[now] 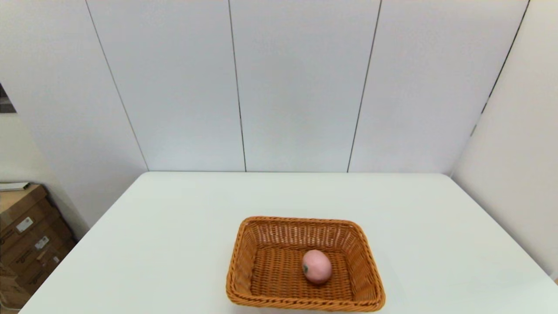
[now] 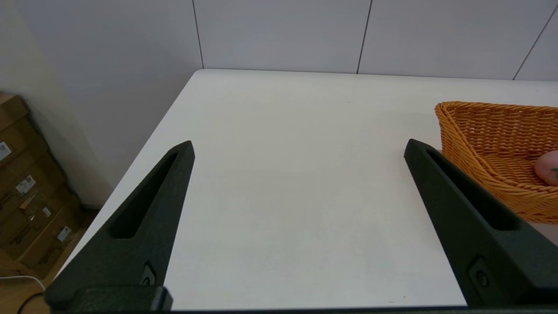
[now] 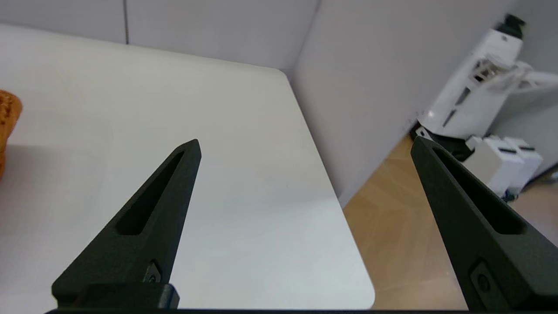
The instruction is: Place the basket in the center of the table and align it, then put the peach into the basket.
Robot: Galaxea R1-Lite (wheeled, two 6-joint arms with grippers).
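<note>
Your left gripper hangs with its two black fingers spread wide apart and nothing between them, over bare white table at the robot's left side, near that edge. From its wrist camera you see the wicker basket just past one fingertip, apart from it, with a sliver of the pale-pink peach inside.

Your right gripper is likewise spread wide and empty, held over the table's right edge, so one finger lies over the tabletop and the other over the wooden floor beyond it. Only a corner of the basket's rim shows at the edge of that view, well apart from the fingers.

Neither arm shows in the head view. There the basket sits on the table, near the front edge and about midway across, its long sides nearly parallel to that edge. The peach rests on the basket's woven floor, right of its middle, with the dark green stem mark facing left.

Stacked cardboard boxes stand on the floor off the table's left side.
</note>
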